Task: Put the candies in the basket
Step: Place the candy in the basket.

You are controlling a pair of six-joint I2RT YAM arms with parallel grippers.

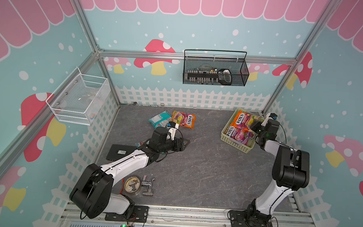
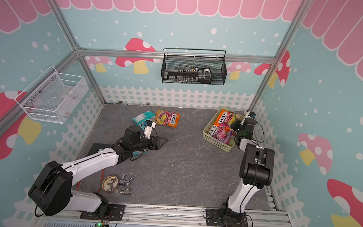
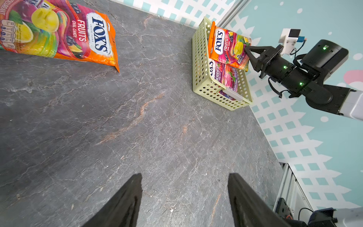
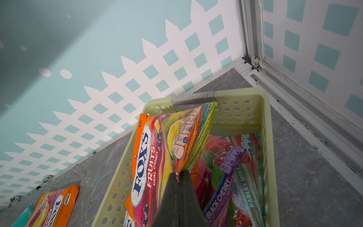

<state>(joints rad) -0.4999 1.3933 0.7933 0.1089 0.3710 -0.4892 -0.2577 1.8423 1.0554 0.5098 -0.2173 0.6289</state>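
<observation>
Both the left arm (image 1: 125,161), lower left in a top view, and the right arm (image 1: 267,198), lower right, have white link shells with small screw heads. These sit between bulky black joint housings, with thin black cables looped alongside and black base plates (image 1: 140,213) beneath. Each wrist bears a white camera mount (image 1: 173,126) with a blue connector. In the left wrist view, green lights (image 3: 284,67) dot the right arm's black wrist at upper right, and the left gripper (image 3: 184,176) at the bottom edge has black tapered fingers.

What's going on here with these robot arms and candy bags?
The right arm, jaws shut, holds an orange FOX'S candy bag over the pale yellow-green perforated plastic basket, where a purple berries bag already lies. The left arm hovers above the grey table, jaws open and empty. Another orange bag and a teal bag lie there.
</observation>
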